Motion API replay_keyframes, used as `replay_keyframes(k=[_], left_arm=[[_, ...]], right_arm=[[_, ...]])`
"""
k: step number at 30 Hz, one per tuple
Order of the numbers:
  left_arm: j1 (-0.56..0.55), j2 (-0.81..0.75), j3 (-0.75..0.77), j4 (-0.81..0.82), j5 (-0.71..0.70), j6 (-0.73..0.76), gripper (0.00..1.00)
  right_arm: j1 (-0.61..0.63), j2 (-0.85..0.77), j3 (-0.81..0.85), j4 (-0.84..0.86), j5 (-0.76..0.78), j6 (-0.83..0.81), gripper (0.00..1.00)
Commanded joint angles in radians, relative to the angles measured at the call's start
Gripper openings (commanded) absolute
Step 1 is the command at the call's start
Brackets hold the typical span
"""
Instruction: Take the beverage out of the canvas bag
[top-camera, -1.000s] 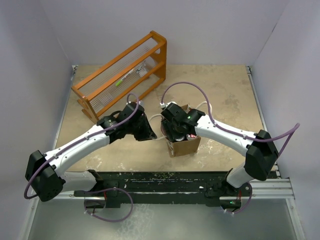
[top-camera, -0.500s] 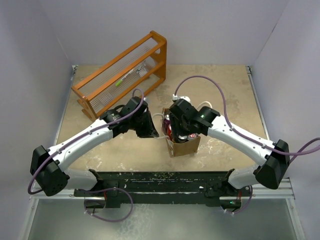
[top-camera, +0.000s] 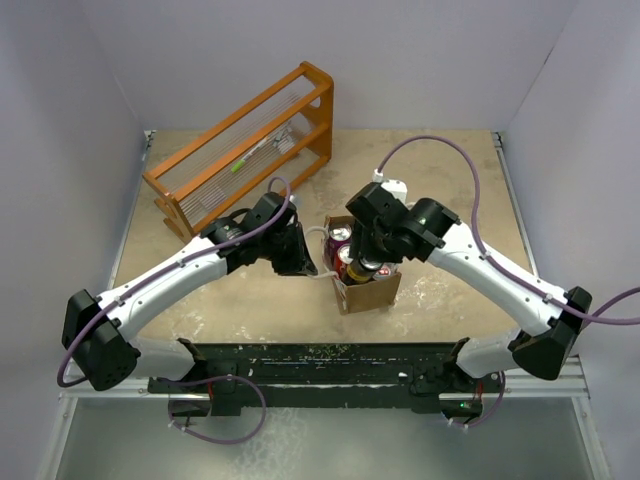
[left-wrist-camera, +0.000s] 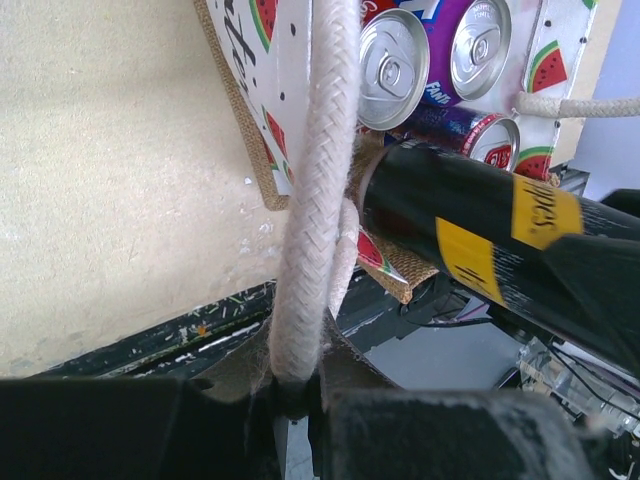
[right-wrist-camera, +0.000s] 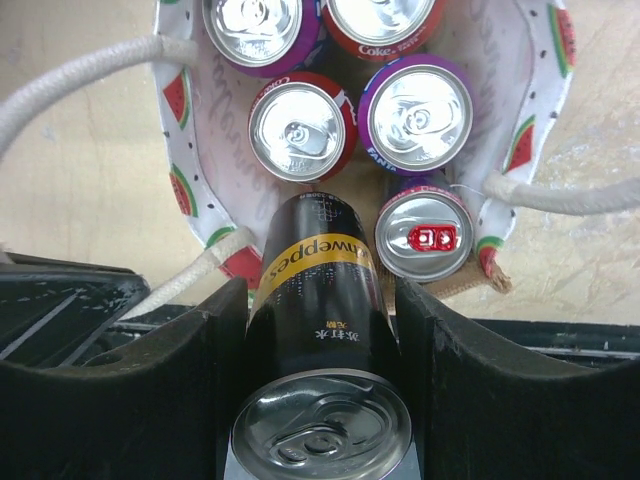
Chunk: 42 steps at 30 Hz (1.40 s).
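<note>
A black can with a yellow band (right-wrist-camera: 318, 345) is tipped at the mouth of the tan-brown canvas bag (top-camera: 368, 293).
The right pincer (right-wrist-camera: 320, 290) is closed on the can, whose low end sits at the bag's near rim, just beside the red and purple cans (right-wrist-camera: 410, 112) inside. The left pincer (left-wrist-camera: 297, 392) is pinched shut on the bag's white rope handle (left-wrist-camera: 318, 150). The bag stands on the beige counter (top-camera: 450, 180).

Lab test cell: white walls (top-camera: 400, 60) enclose the table (top-camera: 450, 180).
</note>
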Motion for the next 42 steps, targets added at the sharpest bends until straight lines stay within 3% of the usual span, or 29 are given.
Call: replay_keyframes(k=[1,12,23,36,42], left_arm=[[0.007,-0.035,0.014,0.004,0.019,0.031,0.00],[0.010,-0.047,0.005,0.005,-0.012,0.047,0.00],[0.013,-0.048,0.012,0.005,-0.023,0.054,0.00],[0.015,-0.075,0.009,-0.018,-0.034,0.040,0.00],[0.015,-0.101,0.011,-0.035,-0.040,0.037,0.00]], right_arm=[[-0.009,-0.050,0.138,-0.094,0.091,0.122,0.00],[-0.036,-0.041,0.298,-0.217,0.101,0.271,0.00],[-0.054,-0.081,0.394,-0.222,0.170,0.293,0.00],[-0.137,-0.024,0.554,-0.260,0.561,0.060,0.00],[-0.290,-0.034,0.467,-0.142,0.541,-0.110,0.00]])
